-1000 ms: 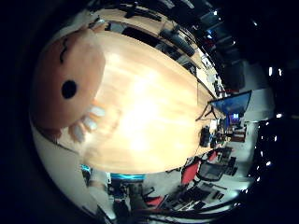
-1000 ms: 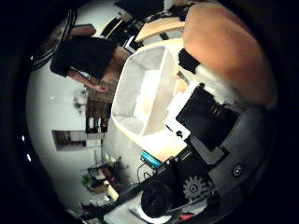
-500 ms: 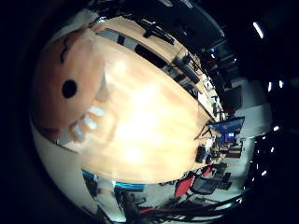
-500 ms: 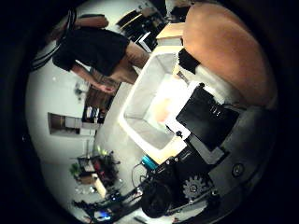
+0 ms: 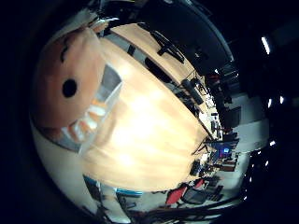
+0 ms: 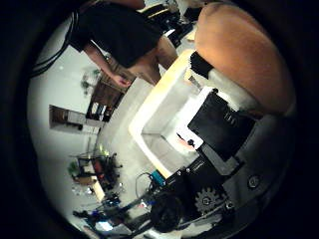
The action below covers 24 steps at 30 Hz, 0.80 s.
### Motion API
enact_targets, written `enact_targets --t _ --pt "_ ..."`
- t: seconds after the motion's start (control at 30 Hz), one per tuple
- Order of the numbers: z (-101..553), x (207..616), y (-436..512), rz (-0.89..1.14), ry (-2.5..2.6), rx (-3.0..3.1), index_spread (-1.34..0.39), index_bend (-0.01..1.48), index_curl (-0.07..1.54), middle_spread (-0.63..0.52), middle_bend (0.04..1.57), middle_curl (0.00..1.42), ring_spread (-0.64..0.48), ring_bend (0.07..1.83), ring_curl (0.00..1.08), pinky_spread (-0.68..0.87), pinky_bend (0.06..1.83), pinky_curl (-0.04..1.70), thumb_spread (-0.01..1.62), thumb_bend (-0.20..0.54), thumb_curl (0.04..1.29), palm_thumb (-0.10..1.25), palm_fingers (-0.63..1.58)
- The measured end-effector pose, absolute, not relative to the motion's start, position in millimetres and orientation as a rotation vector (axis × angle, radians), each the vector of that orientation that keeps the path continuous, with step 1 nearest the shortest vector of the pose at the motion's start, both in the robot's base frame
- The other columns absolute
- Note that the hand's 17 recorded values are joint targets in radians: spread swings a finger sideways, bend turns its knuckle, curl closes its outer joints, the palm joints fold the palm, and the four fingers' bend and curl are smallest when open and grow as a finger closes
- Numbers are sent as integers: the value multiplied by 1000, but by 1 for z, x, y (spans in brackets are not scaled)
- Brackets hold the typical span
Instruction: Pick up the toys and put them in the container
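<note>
An orange plush toy (image 5: 65, 79) with a black eye and white teeth fills much of the little finger side palm view, close against the palm. Its orange body also shows in the thumb side palm view (image 6: 244, 50). My hand (image 6: 224, 134), of black and white parts, lies curled against the toy and holds it above the table. A white container (image 6: 164, 110) stands open just beyond the fingers. A pale corner of the container (image 5: 110, 86) shows beside the toy in the little finger side palm view.
A long wooden table (image 5: 159, 121) stretches out below the hand. Chairs and a lit screen (image 5: 220, 149) stand past its far end. Shelves and clutter (image 6: 95, 100) line the room's wall beyond the container.
The whole picture has shifted, so the hand has moved with the toy. The container's corner now shows beside the toy in the little finger side view. The grip looks the same.
</note>
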<state>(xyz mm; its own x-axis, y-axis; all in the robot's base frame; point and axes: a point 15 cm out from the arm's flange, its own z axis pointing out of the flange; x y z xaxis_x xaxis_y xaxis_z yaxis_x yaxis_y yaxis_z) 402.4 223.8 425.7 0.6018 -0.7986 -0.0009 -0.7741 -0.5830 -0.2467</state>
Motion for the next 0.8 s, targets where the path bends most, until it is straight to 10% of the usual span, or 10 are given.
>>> enact_targets --t 0.57,0.8 --pt "398 398 270 -140 1148 -2706 -629 177 778 -453 712 679 -340 1177 502 -511 1229 473 997 -16 372 1135 1109" --pt "391 405 251 -212 1150 -2775 -574 161 722 -408 454 612 -336 1038 491 -469 1225 499 934 -153 266 574 369"
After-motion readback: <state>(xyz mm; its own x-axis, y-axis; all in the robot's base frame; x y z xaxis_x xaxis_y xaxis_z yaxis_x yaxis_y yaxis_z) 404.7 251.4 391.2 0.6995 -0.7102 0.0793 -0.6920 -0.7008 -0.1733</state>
